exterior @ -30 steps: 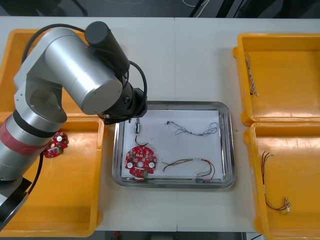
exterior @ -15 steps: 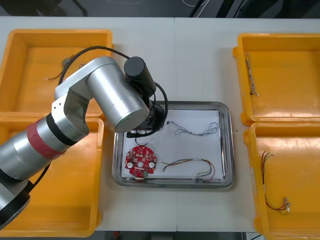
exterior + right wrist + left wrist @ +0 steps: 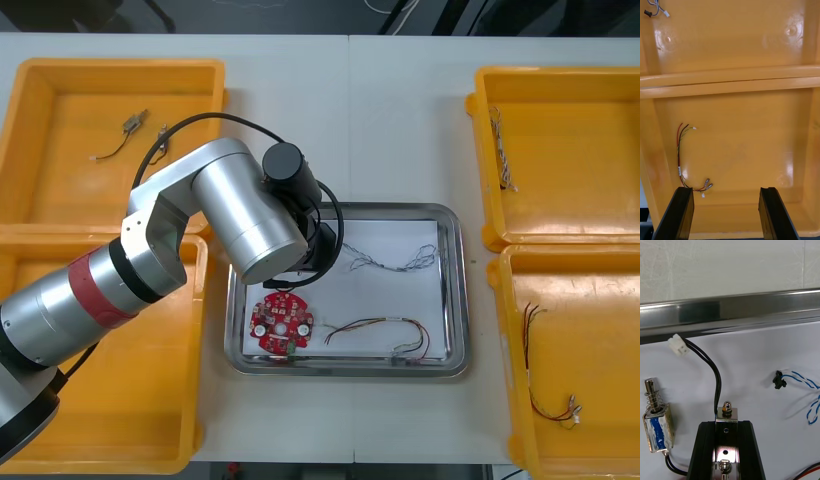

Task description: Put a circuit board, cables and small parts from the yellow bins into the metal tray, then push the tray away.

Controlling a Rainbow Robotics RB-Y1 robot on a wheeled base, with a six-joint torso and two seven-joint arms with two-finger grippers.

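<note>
The metal tray (image 3: 452,300), white inside, holds a round red circuit board (image 3: 281,323), a blue and white cable (image 3: 392,262) and a red and yellow cable (image 3: 380,328). My left arm (image 3: 250,210) reaches over the tray's far-left part and hides its own gripper there. In the left wrist view my left gripper (image 3: 726,452) is shut on a small metal part (image 3: 726,415) with a black cable and white plug (image 3: 679,344), held low over the tray's white floor. A second small metal part (image 3: 657,429) lies beside the fingers. My right gripper (image 3: 724,212) is open over a bin.
Two yellow bins stand at each side. The far-left bin (image 3: 60,110) holds a small part with a wire (image 3: 128,128). The far-right bin holds a twisted cable (image 3: 503,150). The near-right bin (image 3: 600,400) holds a red and yellow cable (image 3: 548,385), also (image 3: 680,157).
My left arm has swung right from above the left bins to over the tray's left part and come lower. The tray's contents have not shifted.
</note>
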